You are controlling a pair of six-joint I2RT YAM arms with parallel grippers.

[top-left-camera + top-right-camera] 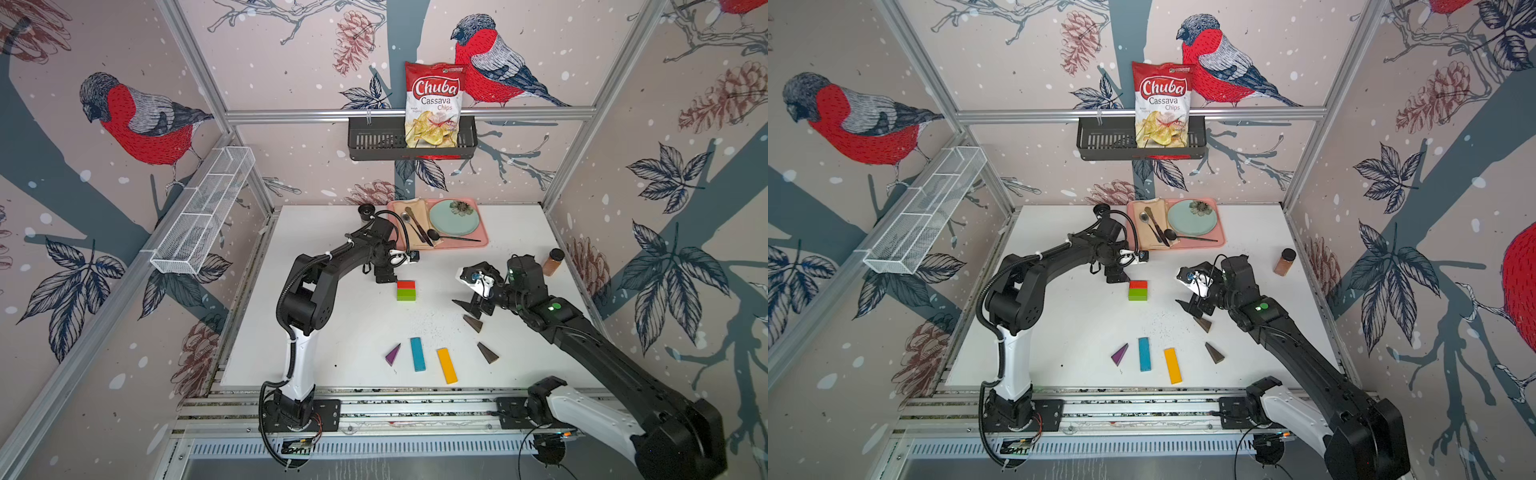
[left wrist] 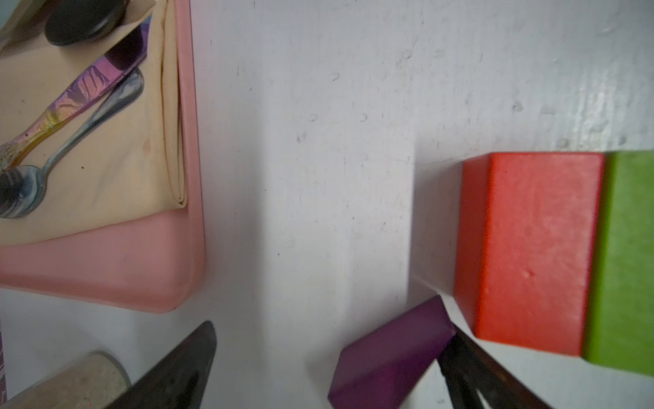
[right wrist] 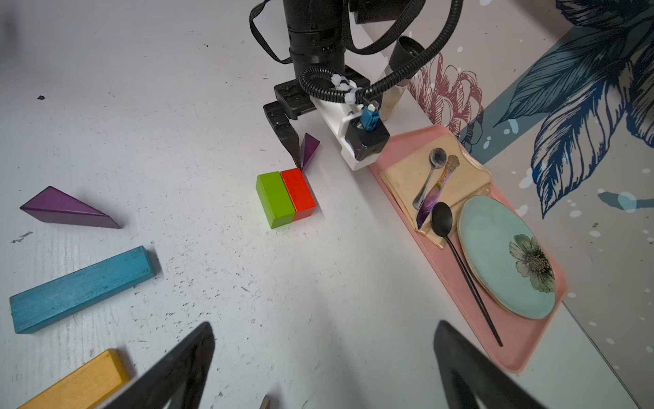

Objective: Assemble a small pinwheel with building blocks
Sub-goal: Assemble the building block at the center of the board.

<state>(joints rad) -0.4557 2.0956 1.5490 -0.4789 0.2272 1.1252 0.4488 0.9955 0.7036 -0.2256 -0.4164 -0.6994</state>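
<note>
Lettering on the red-and-white snack bag [image 1: 434, 104] reads "Chuba Cassava Chips"; its smaller print is too fine to read. The bag stands in a black slotted basket [image 1: 374, 143] hung on an aluminium rail, against wallpaper of red-breasted birds, pine cones and dark leaves that covers all three walls; a white wire-mesh shelf [image 1: 203, 212] hangs at the side. On the scuffed white tabletop [image 1: 332, 332] the building blocks lie loose except for a short red brick [image 1: 406, 284] and a short green brick [image 1: 406, 295], flush side by side near the middle. The left gripper [image 2: 329, 333] is spread wide at the red brick's corner, with a purple triangular wedge [image 3: 309, 150] standing against one finger, the other finger well apart from it. The right gripper [image 3: 323, 329] hangs spread and empty, just beside a dark brown wedge [image 1: 473, 323]. Nearer the front lie a second purple wedge [image 1: 393, 354], a long blue bar [image 1: 417, 354], a long yellow bar [image 1: 446, 365] and a second brown wedge [image 1: 487, 353]. At the back sits a pink tray [image 1: 465, 245] with cutlery and a pale teal plate [image 1: 453, 218]; a brown spice jar [image 1: 552, 262] stands near the right wall.
</note>
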